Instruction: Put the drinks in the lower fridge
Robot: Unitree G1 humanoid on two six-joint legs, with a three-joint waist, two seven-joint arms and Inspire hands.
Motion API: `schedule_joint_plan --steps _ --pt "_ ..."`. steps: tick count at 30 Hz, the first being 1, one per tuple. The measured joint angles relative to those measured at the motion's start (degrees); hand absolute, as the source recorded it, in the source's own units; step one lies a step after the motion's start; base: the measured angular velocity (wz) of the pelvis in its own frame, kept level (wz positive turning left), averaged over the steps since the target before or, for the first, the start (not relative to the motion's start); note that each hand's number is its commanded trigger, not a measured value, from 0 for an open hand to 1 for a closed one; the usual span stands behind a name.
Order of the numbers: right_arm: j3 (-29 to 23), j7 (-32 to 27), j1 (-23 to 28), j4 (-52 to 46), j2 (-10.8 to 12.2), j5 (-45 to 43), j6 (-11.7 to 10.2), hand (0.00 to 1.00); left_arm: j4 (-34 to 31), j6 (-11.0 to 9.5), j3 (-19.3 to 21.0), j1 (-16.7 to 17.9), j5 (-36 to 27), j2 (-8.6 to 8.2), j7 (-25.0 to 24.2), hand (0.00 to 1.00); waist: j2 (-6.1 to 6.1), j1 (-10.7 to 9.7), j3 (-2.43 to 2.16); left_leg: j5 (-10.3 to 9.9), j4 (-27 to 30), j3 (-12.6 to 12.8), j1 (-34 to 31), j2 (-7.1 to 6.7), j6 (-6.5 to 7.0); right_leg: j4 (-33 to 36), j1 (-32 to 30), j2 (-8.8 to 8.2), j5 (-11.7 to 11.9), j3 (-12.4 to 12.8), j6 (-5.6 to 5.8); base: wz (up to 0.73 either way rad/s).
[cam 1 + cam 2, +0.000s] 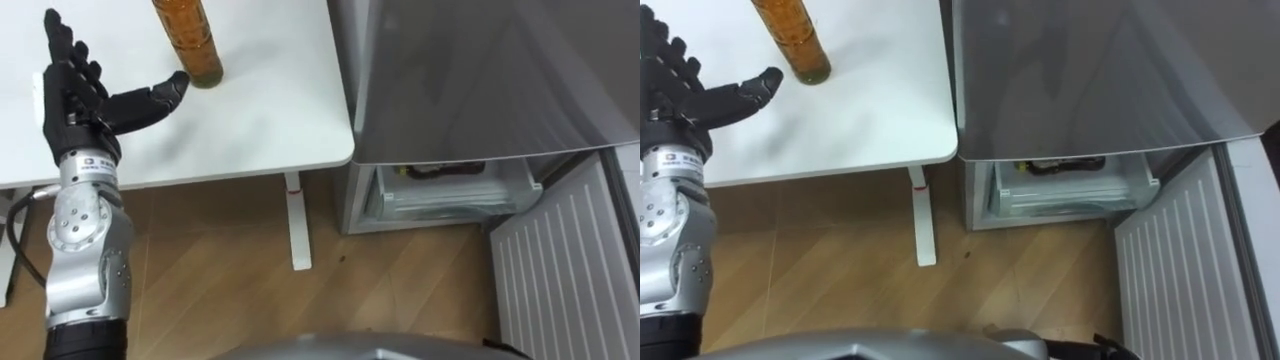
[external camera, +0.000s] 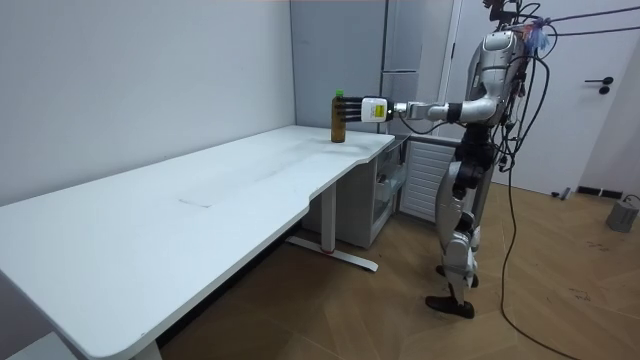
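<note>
left eye view has the left hand (image 1: 80,95) over the table (image 1: 270,110), fingers straight and spread, thumb tip just beside the base of the bottle (image 1: 188,40), holding nothing. the risk, as i judge it: a low sideways nudge from that thumb could tip the tall bottle or skid it toward the table's edge. it stands upright near the table's fridge-side corner: clear ribbed plastic, amber drink, green cap in the room view. beside the table the fridge (image 1: 480,80) has its lower door (image 1: 560,260) open.
</note>
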Motion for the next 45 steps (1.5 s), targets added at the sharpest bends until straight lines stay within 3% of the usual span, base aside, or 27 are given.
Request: schedule_joint_plan --steps 11,17,23,25,27,35,37,45 --pt "-1.20 -0.05 0.80 0.04 0.00 -0.37 0.62 0.00 1.80 0.56 0.11 -0.42 0.04 0.00 0.00 0.00 0.12 -0.15 -0.02 0.01 0.06 0.08 -0.04 0.06 -0.02 0.21 -0.25 0.08 0.01 0.25 -0.02 0.00" --pt "-1.18 0.08 1.00 0.32 0.00 -0.35 1.32 0.00 4.08 1.60 0.17 -2.87 -0.41 0.02 0.05 0.00 0.06 -0.23 -0.02 0.01 0.10 0.13 0.00 0.08 -0.02 0.17 -0.23 0.13 0.05 0.37 -0.08 0.00" --pt "-1.19 0.67 0.99 0.51 -0.08 -0.52 1.94 0.00 7.41 1.97 1.19 -7.03 -3.69 0.20 0.31 0.00 0.09 -1.03 0.01 -0.02 -0.20 1.89 0.80 0.38 -0.09 0.15 -0.30 0.37 0.14 1.74 -0.20 -0.13" --pt "-1.31 0.69 1.19 0.53 -0.07 -0.87 3.13 0.00 9.25 2.85 1.21 -8.83 -4.81 0.72 0.96 0.00 0.25 -1.44 0.03 -0.03 -0.50 2.60 0.93 0.47 -0.10 0.21 -0.53 0.45 0.20 2.29 -0.26 -0.14" --pt "-1.73 0.70 1.50 0.49 -0.07 -2.67 4.14 0.00 10.24 3.06 1.23 -9.39 -5.09 1.46 0.87 0.00 0.44 -1.85 0.04 -0.02 -0.93 3.13 0.93 0.51 -0.10 0.34 -0.48 0.54 0.23 2.86 -0.26 -0.16" --pt "-1.72 1.10 2.46 0.49 0.03 -7.54 6.02 0.00 13.63 4.89 1.16 -10.51 -5.82 1.87 0.30 0.00 0.92 -3.11 0.02 -0.05 -1.62 5.39 2.21 0.62 -0.09 1.01 -1.01 0.75 0.28 5.25 -0.17 -0.17" --pt "-1.75 1.25 2.53 0.59 0.02 -7.49 7.30 0.00 17.29 5.57 1.23 -12.70 -8.09 3.13 -0.11 0.00 0.95 -3.00 0.03 -0.09 -1.79 6.26 2.64 0.81 -0.15 1.21 -1.11 1.04 0.33 6.35 -0.18 -0.20" --pt "-2.29 1.20 3.36 0.35 -0.30 -9.27 9.68 0.00 24.86 8.27 1.27 -18.92 -13.25 7.28 -0.26 0.00 1.23 -3.14 -0.13 -0.21 -1.73 6.46 3.27 1.14 -0.31 1.31 -0.72 1.38 0.48 6.69 -0.35 -0.03"
